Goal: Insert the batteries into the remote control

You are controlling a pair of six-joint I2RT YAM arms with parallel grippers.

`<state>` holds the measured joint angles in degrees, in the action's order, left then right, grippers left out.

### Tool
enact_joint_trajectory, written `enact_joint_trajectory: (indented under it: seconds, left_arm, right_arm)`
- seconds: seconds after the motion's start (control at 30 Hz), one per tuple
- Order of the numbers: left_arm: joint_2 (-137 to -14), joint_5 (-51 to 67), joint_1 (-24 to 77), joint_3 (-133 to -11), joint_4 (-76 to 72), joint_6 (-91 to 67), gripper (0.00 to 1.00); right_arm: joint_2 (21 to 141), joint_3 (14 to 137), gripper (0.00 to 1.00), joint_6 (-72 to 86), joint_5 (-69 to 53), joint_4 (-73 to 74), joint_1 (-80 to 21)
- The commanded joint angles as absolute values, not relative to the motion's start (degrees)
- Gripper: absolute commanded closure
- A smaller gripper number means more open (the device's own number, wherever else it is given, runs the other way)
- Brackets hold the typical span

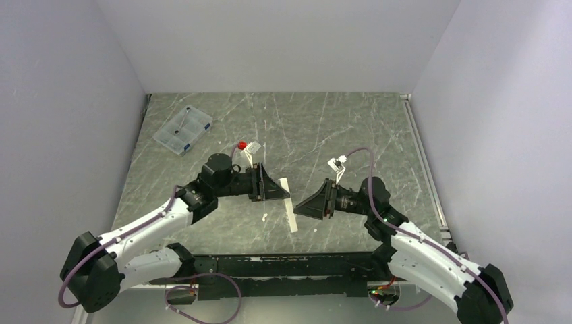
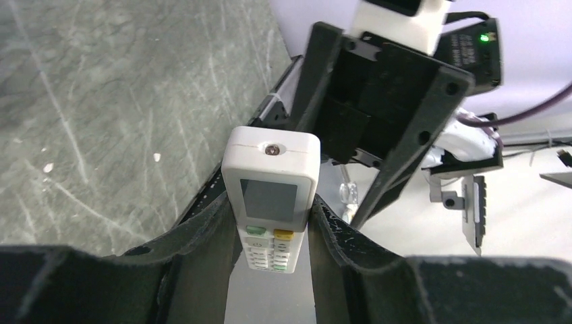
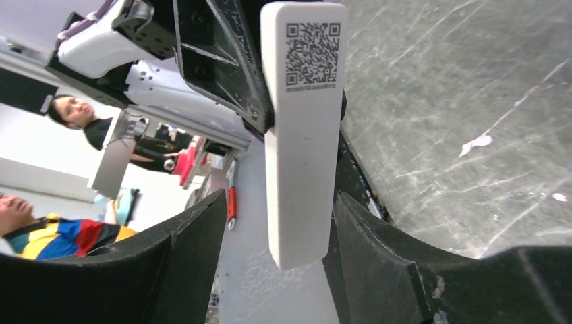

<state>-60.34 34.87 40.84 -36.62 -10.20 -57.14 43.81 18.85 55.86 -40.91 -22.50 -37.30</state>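
**Remote in left tool, right tool released**

Left tool (image 2: 271, 223) is clenched on the long edges of the remote control (image 2: 270, 169), centre of the left-wrist frame, apparently clear of the worktop (image 1: 337, 128). Right tool (image 3: 280, 202) is released. Its fingers (image 3: 182, 256) straddle the remote's lower end with a gap on the left. Looks like light, stiff, smooth plastic, likely slippery. Pinch the side edges mid-length, off buttons and display. Batteries not in view.

Lighting is bright, even and diffuse from above. The top view is sharp, with faint soft shadows on the table (image 1: 337, 128). In the wrist views the near fingers (image 2: 195, 250) blur toward the bottom edge; the remote control (image 2: 270, 196) is sharp, without glare.
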Motion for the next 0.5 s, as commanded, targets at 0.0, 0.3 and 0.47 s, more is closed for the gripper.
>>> enact_joint_trajectory:
  seconds: [0.0, 0.3, 0.47]
  left_arm:
    - [-59.4, 30.9, 40.9, -40.7, -2.8, -53.3, 1.0]
    - [-66.3, 21.4, 41.9, -46.7, 12.2, -48.1, 1.0]
    - [-74.2, 15.2, 45.2, -52.0, 18.7, -45.5, 1.0]
  right_arm:
    - [40.0, 24.2, 0.37, 47.7, -36.4, -9.8, -36.7]
    - [34.7, 32.6, 0.3, 35.8, -25.7, 12.8, -36.4]
    - [31.1, 35.6, 0.26, 32.4, -18.7, 21.4, -36.3]
